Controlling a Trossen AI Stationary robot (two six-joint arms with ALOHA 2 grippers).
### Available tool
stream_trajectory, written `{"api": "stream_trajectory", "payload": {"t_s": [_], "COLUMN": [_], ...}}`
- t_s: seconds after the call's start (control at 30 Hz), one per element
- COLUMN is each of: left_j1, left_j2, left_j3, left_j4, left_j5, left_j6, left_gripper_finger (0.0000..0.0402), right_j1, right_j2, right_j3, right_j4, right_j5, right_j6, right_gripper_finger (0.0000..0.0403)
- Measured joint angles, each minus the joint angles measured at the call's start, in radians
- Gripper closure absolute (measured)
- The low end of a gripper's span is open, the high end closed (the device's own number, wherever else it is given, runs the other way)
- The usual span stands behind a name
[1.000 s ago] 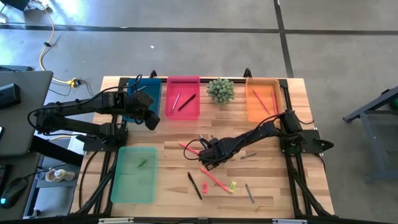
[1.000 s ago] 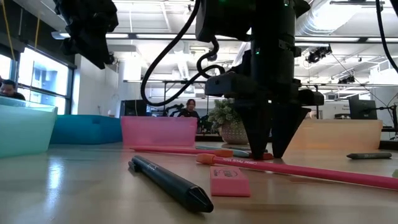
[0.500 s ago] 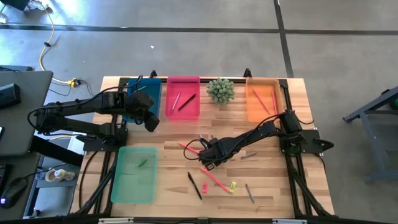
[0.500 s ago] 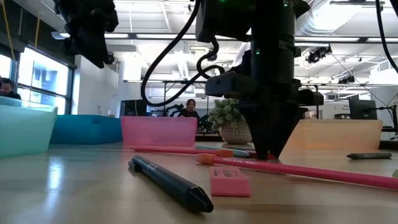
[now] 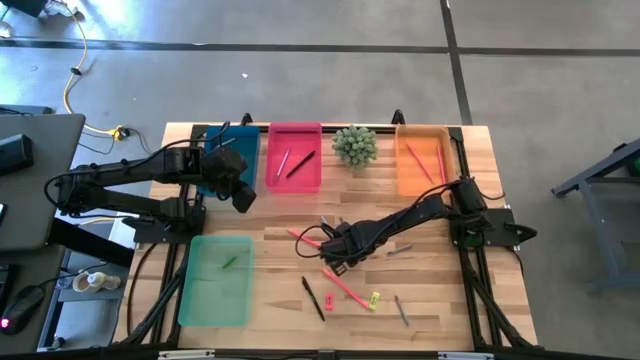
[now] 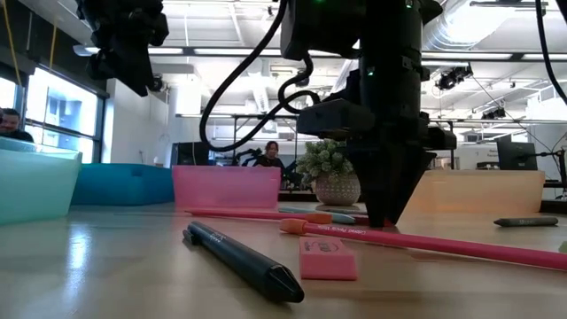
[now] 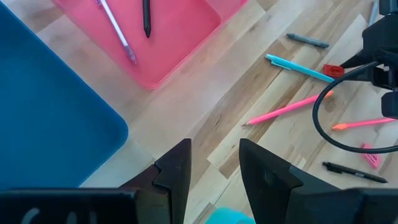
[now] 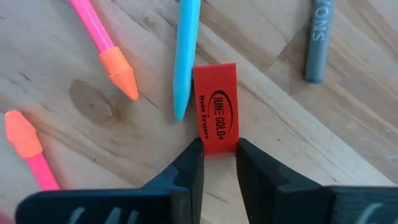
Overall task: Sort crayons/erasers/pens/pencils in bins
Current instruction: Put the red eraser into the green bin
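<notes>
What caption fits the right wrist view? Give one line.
Right end effector shut on a red eraser beside a blue pen.

The left gripper point(image 7: 214, 171) hangs over bare wood with a gap between its two dark fingers point(image 7: 176, 169). Beyond them lie the blue bin point(image 7: 50, 118) and the pink bin point(image 7: 180, 46), the pink one holding a pale pen point(image 7: 115, 28) and a black pen point(image 7: 147, 15). On the table point(image 7: 205, 118) lie a grey crayon point(image 7: 308, 42), a teal pen point(image 7: 297, 67), a red eraser point(image 7: 333, 70), two pink pencils point(image 7: 287, 111), a pink eraser point(image 7: 370, 156) and a black pen point(image 7: 351, 173). A black cable point(image 7: 323, 134) loops over them.
</notes>
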State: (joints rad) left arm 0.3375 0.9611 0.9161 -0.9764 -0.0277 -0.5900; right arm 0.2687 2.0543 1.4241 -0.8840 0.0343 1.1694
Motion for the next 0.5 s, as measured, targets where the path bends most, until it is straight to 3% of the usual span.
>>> {"api": "stream_trajectory", "payload": {"t_s": [0.27, 0.5], "left_j1": [0.000, 0.000], "left_j2": [0.000, 0.000], "left_j3": [0.000, 0.000], "left_j4": [0.000, 0.000], "left_j5": [-0.002, -0.002], "left_j6": [0.018, -0.043], "left_gripper_finger": [0.0276, 0.0227], "right_j1": [0.001, 0.007], "right_j2": [-0.020, -0.050], "right_j3": [0.000, 0.013], "right_j4": [-0.004, -0.011], "right_j5": [-0.047, -0.050], "right_j6": [-0.026, -0.036], "right_gripper_finger": [0.0335, 0.0335]}}
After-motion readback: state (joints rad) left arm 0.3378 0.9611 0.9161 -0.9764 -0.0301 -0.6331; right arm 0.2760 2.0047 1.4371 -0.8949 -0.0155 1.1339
